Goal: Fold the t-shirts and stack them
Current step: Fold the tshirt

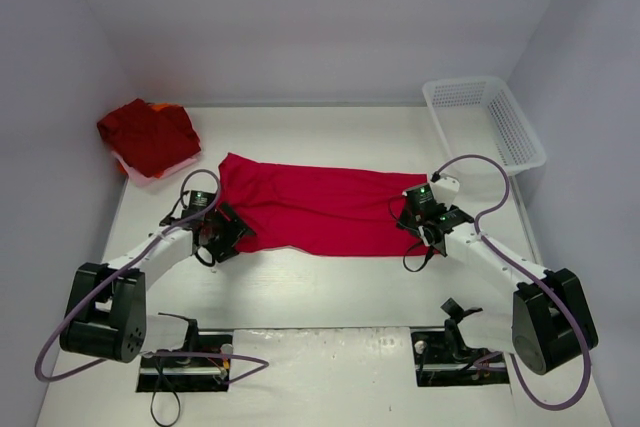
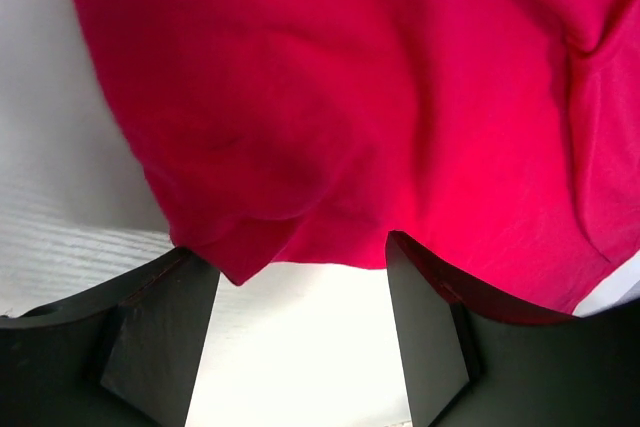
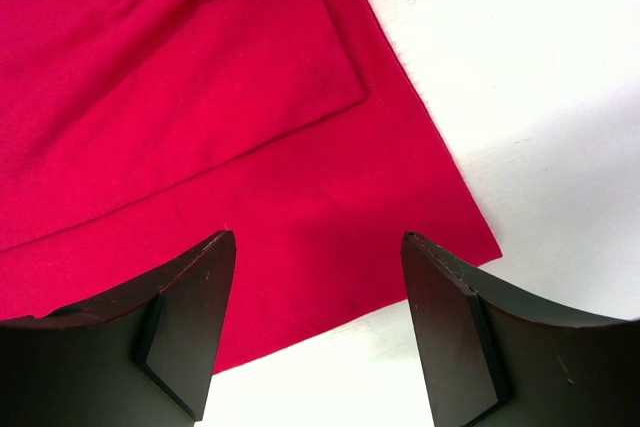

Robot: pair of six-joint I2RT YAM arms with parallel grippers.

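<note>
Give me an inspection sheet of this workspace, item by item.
Surface: white table, bare in front of the shirt.
Job's things: one red t-shirt spread flat mid-table; a darker red bundle at the far left corner.
Clutter: white mesh basket at the far right corner.
Grippers: left gripper open at the shirt's near left corner; right gripper open over its near right corner.
Cables: purple cables loop beside both arms.
Surroundings: plain white walls; nothing else seen.
</note>
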